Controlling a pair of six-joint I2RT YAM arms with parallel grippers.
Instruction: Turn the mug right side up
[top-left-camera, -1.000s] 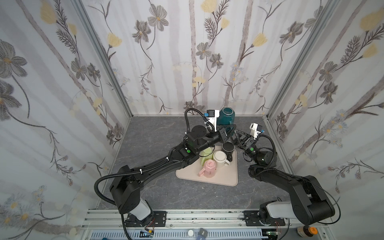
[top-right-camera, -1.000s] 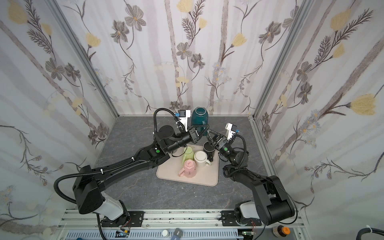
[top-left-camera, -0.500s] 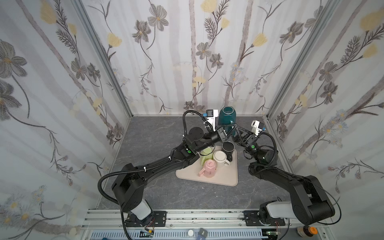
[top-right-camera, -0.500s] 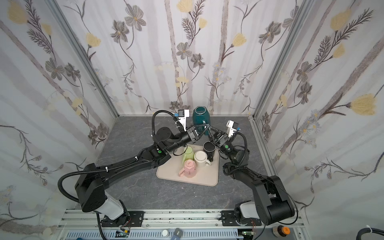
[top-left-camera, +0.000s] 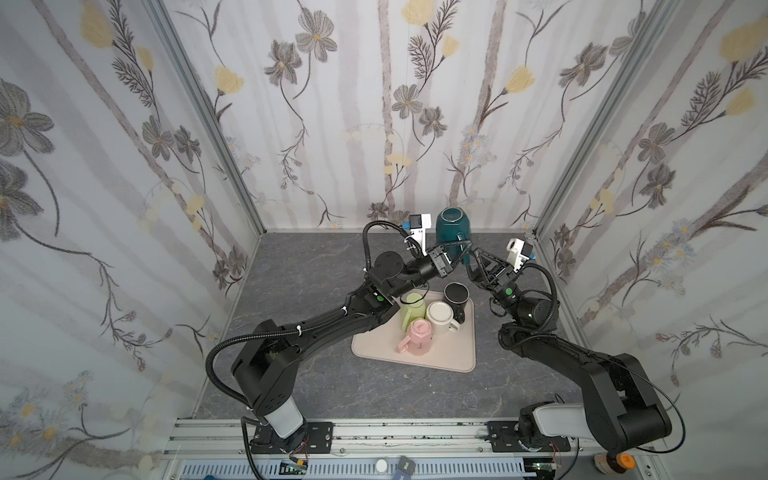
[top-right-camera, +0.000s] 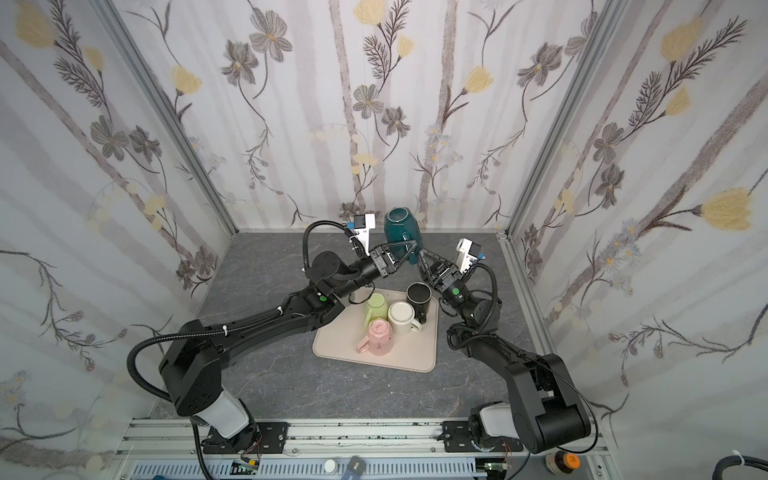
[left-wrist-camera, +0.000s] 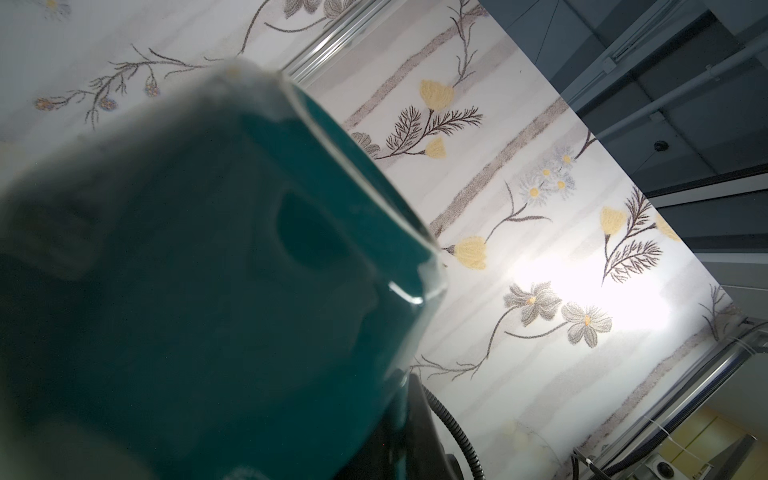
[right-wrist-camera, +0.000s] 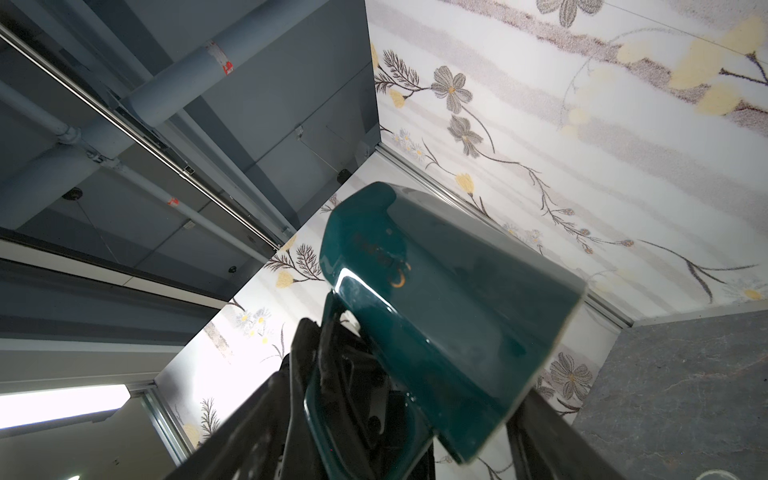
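Mug (top-left-camera: 452, 226) held base-up by the left claw (top-left-camera: 459, 250)
The left claw is clamped on the handle (right-wrist-camera: 318, 415), with the mug just beyond its tips, above the desk (top-left-camera: 316, 266). The right claw (top-left-camera: 471, 261) stands wide, jaws flanking the mug's rim end; whether they touch is unclear.

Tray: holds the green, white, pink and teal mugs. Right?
No. The fourth mug on the tray is the black mug, not teal; the teal mug is aloft in the left claw, off the tray. Both top views show it.
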